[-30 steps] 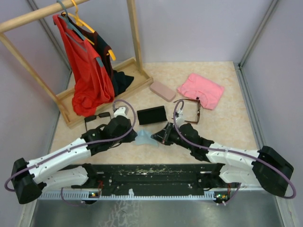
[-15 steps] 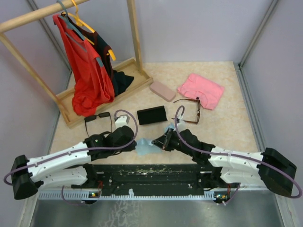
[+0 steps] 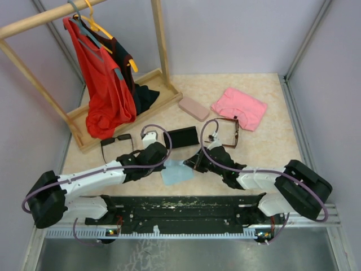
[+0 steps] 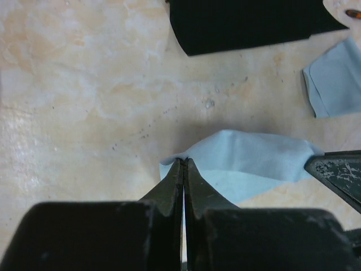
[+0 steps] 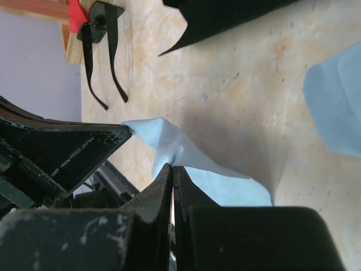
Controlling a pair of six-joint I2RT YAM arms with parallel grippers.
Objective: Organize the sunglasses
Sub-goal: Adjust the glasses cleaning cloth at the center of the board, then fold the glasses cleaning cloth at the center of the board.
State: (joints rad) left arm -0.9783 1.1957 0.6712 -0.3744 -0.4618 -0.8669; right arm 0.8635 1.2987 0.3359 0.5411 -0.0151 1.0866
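The black sunglasses lie open on the table at the left, by the rack base, and also show in the right wrist view. The reddish-brown sunglasses lie open at centre right. A light blue cloth hangs between both grippers, just above the table. My left gripper is shut on one corner of it. My right gripper is shut on another edge. Neither gripper touches the sunglasses.
A black oblong case lies just beyond the cloth. A pink oblong case and a pink folded cloth lie farther back. A wooden clothes rack with a red garment stands at back left. Another light blue cloth patch lies by the black case.
Both grippers have moved down toward the table, carrying the blue cloth. The cloth now hangs more spread out between them.
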